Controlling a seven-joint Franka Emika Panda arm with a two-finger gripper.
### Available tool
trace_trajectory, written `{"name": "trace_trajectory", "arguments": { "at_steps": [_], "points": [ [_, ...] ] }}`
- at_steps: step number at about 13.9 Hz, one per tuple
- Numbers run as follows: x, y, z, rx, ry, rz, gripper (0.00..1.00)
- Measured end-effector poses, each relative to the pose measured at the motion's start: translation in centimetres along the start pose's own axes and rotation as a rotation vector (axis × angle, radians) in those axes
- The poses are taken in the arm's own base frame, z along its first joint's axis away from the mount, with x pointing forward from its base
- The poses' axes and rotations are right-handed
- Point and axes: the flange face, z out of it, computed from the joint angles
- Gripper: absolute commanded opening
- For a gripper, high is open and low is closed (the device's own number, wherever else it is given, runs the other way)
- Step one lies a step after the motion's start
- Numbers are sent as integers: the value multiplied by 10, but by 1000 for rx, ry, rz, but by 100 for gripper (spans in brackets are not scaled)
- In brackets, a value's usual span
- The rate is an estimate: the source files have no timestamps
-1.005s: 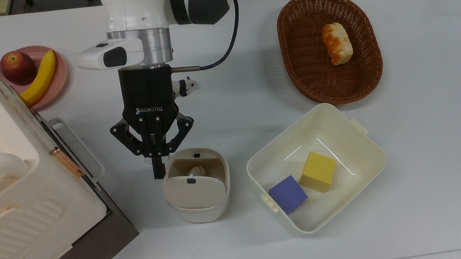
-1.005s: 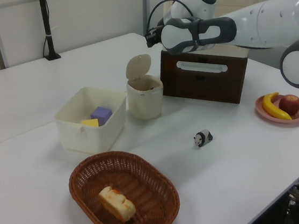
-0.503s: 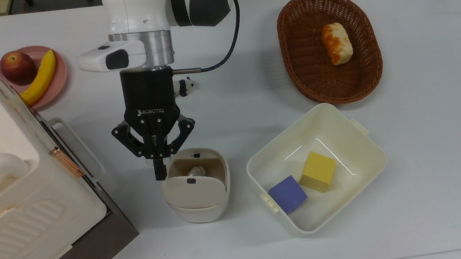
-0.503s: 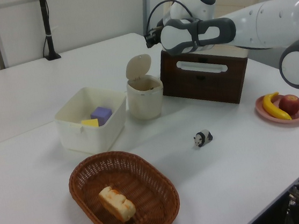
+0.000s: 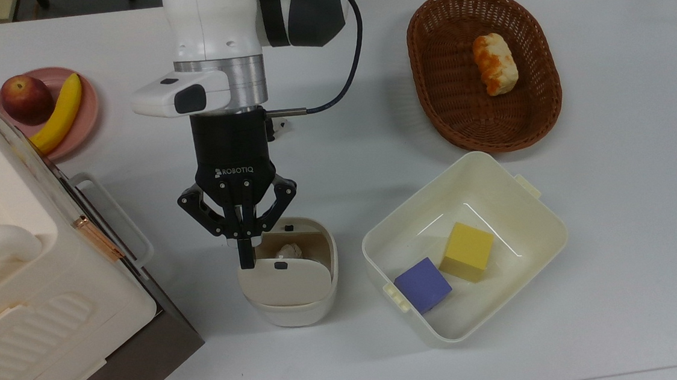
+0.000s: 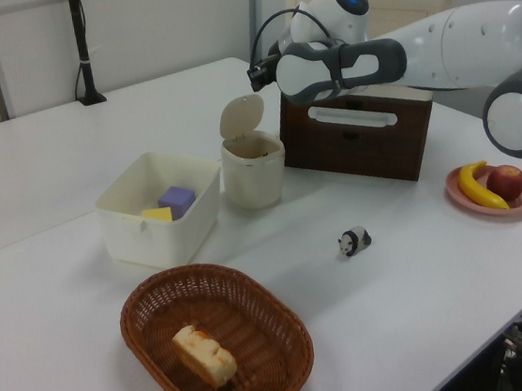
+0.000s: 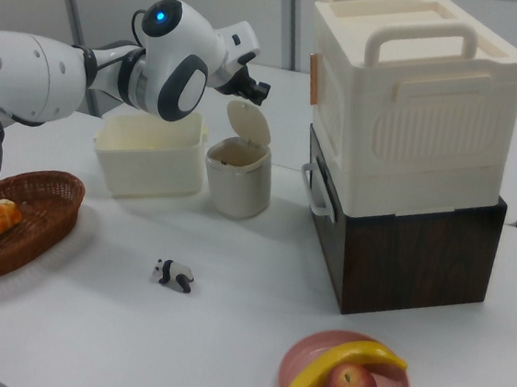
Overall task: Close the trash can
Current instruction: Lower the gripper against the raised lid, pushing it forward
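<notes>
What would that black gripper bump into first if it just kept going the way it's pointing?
Most likely the raised lid of the trash can. In the top view the gripper points toward the lid's upper edge, with its closed tips by the rim. How near it is in depth is hard to judge.

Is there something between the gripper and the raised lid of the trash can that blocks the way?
Nothing visible does. The gripper sits right at the upright lid of the trash can.
</notes>
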Motion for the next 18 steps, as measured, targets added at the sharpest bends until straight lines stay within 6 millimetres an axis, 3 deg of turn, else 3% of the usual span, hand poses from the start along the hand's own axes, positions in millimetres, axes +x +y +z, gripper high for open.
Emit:
{"name": "trace_trajectory", "arguments": {
  "at_steps": [18],
  "points": [
    [-7, -4, 9, -13, -18, -47, 0]
  ]
}}
